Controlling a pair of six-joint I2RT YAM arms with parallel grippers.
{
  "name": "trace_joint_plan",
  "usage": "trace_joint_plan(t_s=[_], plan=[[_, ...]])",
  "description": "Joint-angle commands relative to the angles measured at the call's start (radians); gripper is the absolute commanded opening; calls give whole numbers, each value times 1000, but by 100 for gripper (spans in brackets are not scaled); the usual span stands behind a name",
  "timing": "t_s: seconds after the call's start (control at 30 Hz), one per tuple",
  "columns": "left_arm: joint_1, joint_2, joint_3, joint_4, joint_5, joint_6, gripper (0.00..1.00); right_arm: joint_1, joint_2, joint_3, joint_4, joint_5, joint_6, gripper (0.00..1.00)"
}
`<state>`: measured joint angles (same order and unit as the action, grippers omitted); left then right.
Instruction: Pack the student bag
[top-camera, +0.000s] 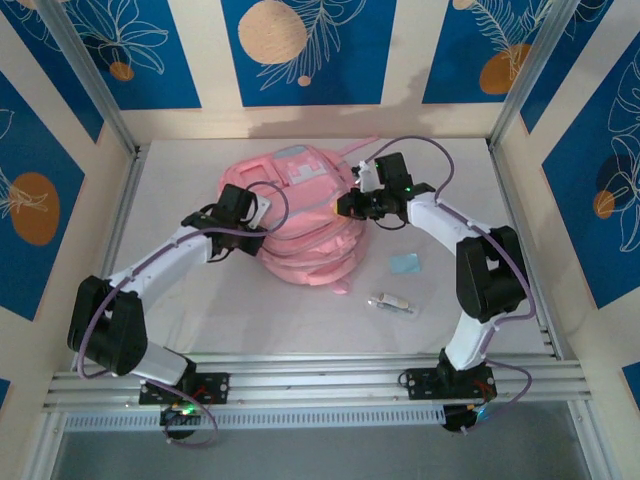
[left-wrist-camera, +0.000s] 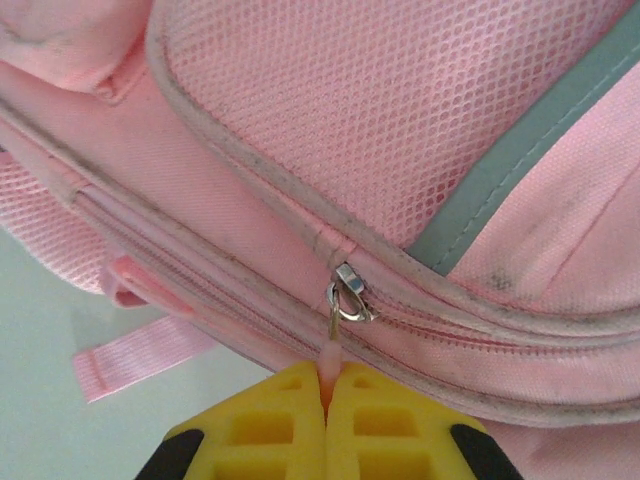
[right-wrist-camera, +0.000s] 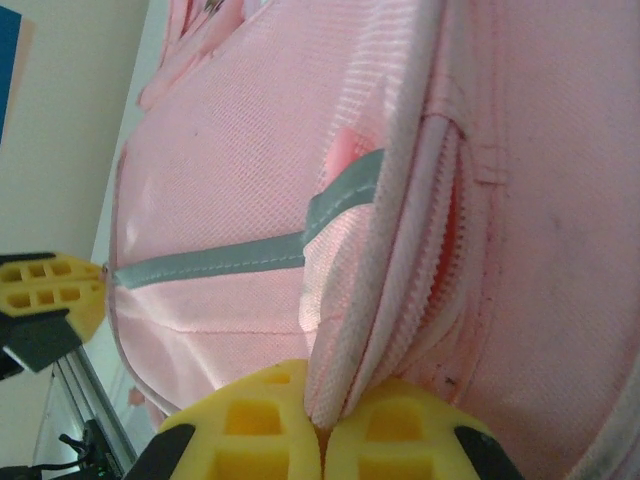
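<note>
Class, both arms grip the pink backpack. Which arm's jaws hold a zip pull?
The left arm: its jaws are shut on the backpack by its pink zip pull. The right arm has its jaws clamped on a piped seam edge instead.

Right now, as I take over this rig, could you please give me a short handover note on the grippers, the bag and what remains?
Left gripper: shut on the zip pull of the student bag.
Right gripper: shut on the bag's piped edge, beside a zip that looks partly parted.
The bag lies mid-way across the table; a pale blue item and a small white item lie to its right.
Done: both grips set.
Left to do, probably: let go of the bag, load the loose items, zip up.
</note>
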<state>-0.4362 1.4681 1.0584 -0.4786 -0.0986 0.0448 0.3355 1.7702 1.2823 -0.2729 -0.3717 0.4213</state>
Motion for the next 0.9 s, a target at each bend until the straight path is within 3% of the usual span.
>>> trace_joint_plan(t_s=[0.0, 0.13, 0.2, 0.23, 0.27, 0.3, 0.33, 0.37, 0.53, 0.67, 0.77, 0.87], plan=[[48, 26, 34, 63, -187, 7, 0, -35, 8, 48, -26, -22, -95, 0], [48, 16, 27, 56, -158, -77, 1, -13, 12, 70, -19, -36, -82, 0], [48, -10, 10, 56, -161, -130, 31, 1, 8, 82, -17, -35, -75, 3], [47, -25, 4, 58, -154, -148, 40, 6, 5, 88, -18, -33, -75, 12], [48, -43, -2, 64, -138, -169, 59, 12, -2, 91, -19, -23, -70, 29], [47, -63, -9, 74, -119, -187, 83, 15, -11, 91, -16, -7, -63, 55], [48, -80, -13, 85, -106, -203, 99, 16, -25, 91, -15, 8, -58, 76], [48, -101, -19, 100, -94, -224, 100, 19, -41, 86, -15, 41, -51, 98], [48, -159, -41, 211, -1, -311, 100, 25, -151, 58, -33, 254, -8, 99], [38, -155, -92, 376, -3, -339, 100, 10, -212, 56, -151, 515, 109, 99], [30, -154, -166, 538, -15, -371, 100, -80, -261, -24, -149, 406, 175, 99], [18, -109, -148, 536, -1, -415, 100, -171, -302, -134, -148, 375, 231, 99]])
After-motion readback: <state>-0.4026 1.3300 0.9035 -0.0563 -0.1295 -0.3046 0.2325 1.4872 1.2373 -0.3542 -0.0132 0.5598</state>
